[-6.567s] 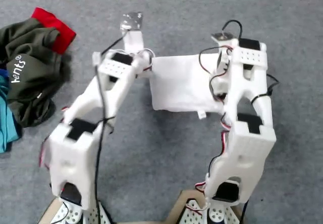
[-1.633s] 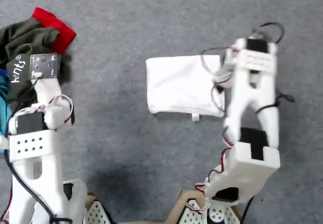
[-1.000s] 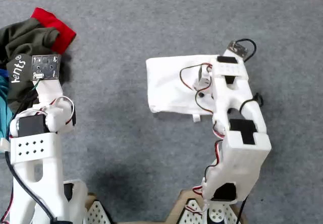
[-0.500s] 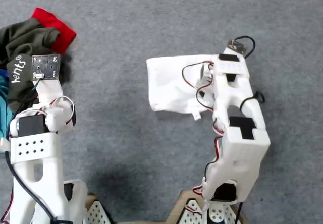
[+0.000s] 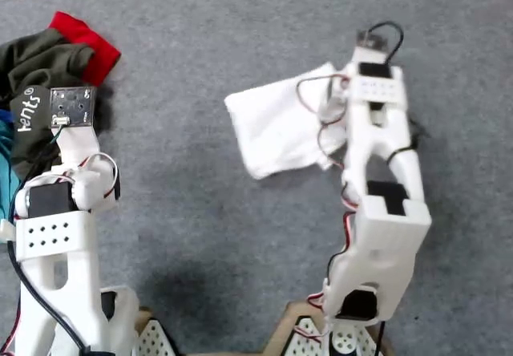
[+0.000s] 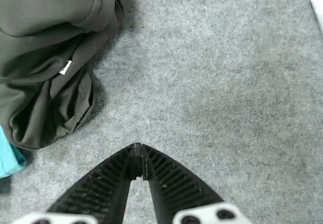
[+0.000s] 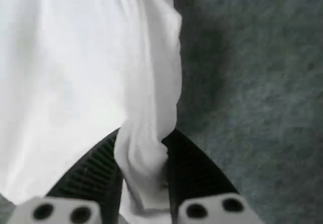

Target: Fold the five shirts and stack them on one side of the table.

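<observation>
Right gripper (image 7: 144,148), clamped on the folded shirt (image 5: 276,131), now drags it askew toward the table's far edge, probably for stacking; left gripper (image 6: 139,156) is closed, empty.

Shirt pile (image 5: 48,91) far left, folded shirt (image 5: 276,127) right of centre

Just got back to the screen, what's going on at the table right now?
The right gripper is shut on one edge of the folded white shirt, which lies askew in the middle of the grey table. The left gripper, shut and empty, is above bare table beside the unfolded heap: a dark olive shirt, a red shirt, a teal shirt.
</observation>
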You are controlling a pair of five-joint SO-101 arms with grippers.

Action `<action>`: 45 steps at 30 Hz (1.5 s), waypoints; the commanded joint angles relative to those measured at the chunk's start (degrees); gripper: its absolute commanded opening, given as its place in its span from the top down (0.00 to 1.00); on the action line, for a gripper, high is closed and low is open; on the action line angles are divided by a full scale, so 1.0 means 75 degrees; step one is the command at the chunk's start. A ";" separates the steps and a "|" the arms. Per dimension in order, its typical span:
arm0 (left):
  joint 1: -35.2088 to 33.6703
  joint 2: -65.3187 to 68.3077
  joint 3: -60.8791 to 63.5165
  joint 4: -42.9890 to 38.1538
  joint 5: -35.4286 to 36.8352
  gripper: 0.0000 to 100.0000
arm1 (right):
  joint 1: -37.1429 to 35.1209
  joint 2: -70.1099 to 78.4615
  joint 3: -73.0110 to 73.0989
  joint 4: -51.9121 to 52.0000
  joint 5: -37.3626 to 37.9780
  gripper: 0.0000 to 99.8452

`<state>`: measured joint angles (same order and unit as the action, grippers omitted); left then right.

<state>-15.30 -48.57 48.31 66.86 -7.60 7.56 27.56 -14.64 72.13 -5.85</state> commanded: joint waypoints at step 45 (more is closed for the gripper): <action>-0.6347 0.8990 -0.7015 0.0621 -0.1090 0.95 | 0.1664 0.3218 -1.0356 0.3833 0.2473 0.64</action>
<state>-62.68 16.31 3.47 67.65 -14.90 20.92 52.79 -88.48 100.53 12.35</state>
